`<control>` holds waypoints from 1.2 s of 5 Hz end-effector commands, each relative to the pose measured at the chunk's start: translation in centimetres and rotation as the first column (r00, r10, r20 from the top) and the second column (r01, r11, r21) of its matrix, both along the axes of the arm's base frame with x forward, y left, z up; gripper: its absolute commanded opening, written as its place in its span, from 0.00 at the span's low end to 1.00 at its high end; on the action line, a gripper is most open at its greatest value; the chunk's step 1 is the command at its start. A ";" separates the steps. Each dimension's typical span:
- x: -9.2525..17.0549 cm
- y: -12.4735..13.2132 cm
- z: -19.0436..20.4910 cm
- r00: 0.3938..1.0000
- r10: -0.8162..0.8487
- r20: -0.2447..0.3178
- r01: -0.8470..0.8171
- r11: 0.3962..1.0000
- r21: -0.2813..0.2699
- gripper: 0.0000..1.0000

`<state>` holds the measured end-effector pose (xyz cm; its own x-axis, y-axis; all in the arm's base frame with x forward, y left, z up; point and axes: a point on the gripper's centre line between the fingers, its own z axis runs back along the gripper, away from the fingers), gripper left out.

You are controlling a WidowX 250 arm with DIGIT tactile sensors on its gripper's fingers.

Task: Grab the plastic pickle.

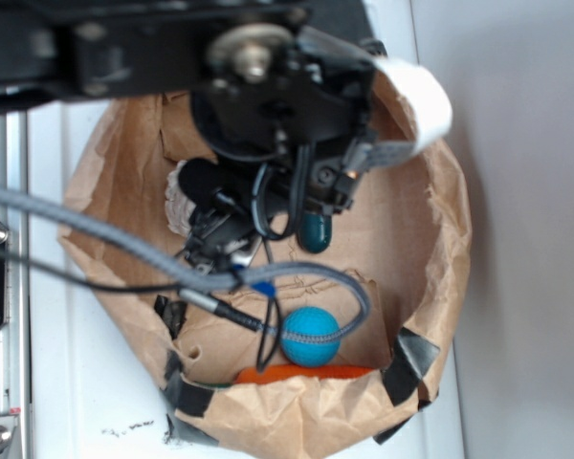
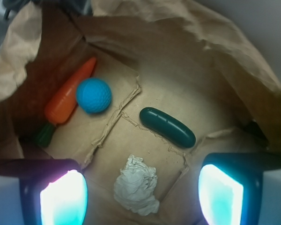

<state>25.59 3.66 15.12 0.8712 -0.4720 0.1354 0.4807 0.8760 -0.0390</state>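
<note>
Brown crumpled paper forms an open bag [image 2: 192, 33] whose flat cardboard-coloured floor carries everything in sight. Taking the smooth, glossy, dark teal-green capsule-shaped plastic pickle [image 2: 167, 126] as the landmark: in the wrist view it lies flat on the bag floor, near the middle, its long axis running diagonally, with nothing touching it. Up and to the left of the pickle, apart from it, sits a textured round blue ball [image 2: 93, 95]. A long orange plastic carrot [image 2: 69, 93] with a dark green stub end lies just beyond the ball on the side away from the pickle, touching or nearly touching the ball. Below and slightly left of the pickle, near it but separate, rests a crumpled white wad of paper [image 2: 136, 185].

The black gripper [image 2: 141, 192] hangs above the bag floor with its jaws spread wide; its two fingers [image 2: 63, 197] glow pale cyan at the bottom corners of the wrist view, and the pickle lies ahead of the gap, closer to the right-hand finger, unheld.

From the exterior view, the arm covers the upper middle of the bag; one rounded end of the pickle [image 1: 314, 232] peeks out beneath it, and the ball [image 1: 310, 337] and carrot [image 1: 301, 375] lie at the bag's near wall.
</note>
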 end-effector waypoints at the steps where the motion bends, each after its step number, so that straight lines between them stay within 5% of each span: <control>1: 2.0 -1.3 -3.3 0.974 -0.218 0.061 0.211 0.972 0.105 1.00; 3: 4.0 -3.2 -6.3 0.933 -0.347 0.100 0.342 0.938 0.063 1.00; 6: 4.6 -3.7 -7.5 0.927 -0.370 0.063 0.369 0.929 0.033 1.00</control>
<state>28.88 0.79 5.69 0.6733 -0.7279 0.1297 0.7372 0.6743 -0.0424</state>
